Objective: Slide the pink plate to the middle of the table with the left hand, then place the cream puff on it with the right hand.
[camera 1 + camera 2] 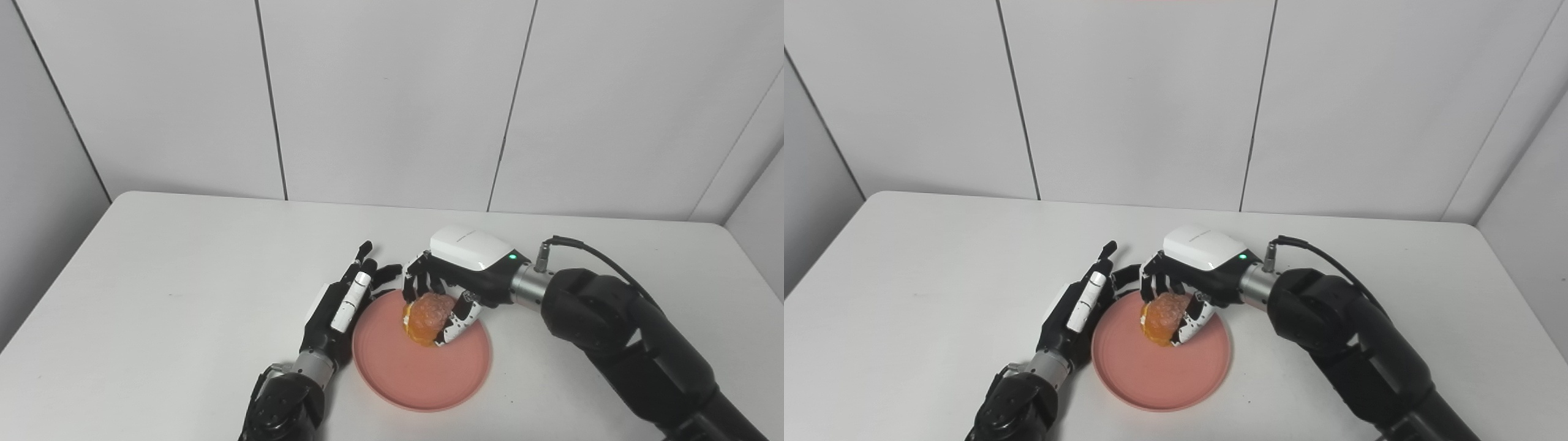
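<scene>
cream puff [427,318]: clasped in the right hand [456,278], over the far half of the pink plate [422,375], whether it touches I cannot tell | pink plate: near-centre of the white table [153,294] | left hand [343,300]: fingers spread, grasping nothing, just beside the plate's left rim

Black arms; right hand [450,288] white-backed with green light, left hand [343,303] black with white strip.
</scene>
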Controlling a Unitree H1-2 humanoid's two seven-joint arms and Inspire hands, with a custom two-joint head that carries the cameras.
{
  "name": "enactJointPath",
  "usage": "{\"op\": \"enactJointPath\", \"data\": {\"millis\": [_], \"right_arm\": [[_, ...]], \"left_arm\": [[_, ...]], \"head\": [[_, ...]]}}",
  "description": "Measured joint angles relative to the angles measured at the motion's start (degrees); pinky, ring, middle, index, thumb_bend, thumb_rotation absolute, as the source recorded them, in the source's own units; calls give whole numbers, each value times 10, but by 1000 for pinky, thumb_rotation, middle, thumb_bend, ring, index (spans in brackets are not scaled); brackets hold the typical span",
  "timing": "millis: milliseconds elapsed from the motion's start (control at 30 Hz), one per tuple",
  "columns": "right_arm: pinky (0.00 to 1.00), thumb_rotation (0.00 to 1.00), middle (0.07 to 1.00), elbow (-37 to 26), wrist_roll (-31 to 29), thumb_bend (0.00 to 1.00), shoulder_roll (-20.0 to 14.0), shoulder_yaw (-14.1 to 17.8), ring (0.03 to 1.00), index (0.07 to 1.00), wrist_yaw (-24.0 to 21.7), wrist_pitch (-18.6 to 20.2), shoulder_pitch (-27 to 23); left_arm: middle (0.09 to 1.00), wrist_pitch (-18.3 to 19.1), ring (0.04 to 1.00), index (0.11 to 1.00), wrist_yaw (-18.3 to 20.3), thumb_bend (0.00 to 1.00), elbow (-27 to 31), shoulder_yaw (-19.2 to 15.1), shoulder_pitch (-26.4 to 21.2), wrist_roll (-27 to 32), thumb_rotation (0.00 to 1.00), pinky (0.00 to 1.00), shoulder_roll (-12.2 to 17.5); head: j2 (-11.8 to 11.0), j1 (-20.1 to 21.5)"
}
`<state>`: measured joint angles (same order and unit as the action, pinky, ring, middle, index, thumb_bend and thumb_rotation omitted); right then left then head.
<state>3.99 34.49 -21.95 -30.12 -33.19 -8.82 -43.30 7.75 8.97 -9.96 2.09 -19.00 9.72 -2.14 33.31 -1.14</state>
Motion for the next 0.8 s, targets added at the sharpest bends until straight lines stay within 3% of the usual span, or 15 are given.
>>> {"op": "enactJointPath", "data": {"millis": [267,667,800], "right_arm": [[373,0,479,27,4,528,3,-20,442,490,-26,-36,-13],[391,0,505,26,5,526,12,-21,463,474,-62,-37,-13],[415,5,482,23,10,528,12,-19,497,507,-62,-38,-13]], "left_arm": [[825,1,911,993,0,872,0,-1,0,0,811,784,-1],[812,0,898,991,1,872,-5,-2,-2,0,799,796,-1],[860,0,901,988,2,864,-5,-2,-2,0,799,794,-1]], "head": [[2,4],[0,10],[1,11]]}}
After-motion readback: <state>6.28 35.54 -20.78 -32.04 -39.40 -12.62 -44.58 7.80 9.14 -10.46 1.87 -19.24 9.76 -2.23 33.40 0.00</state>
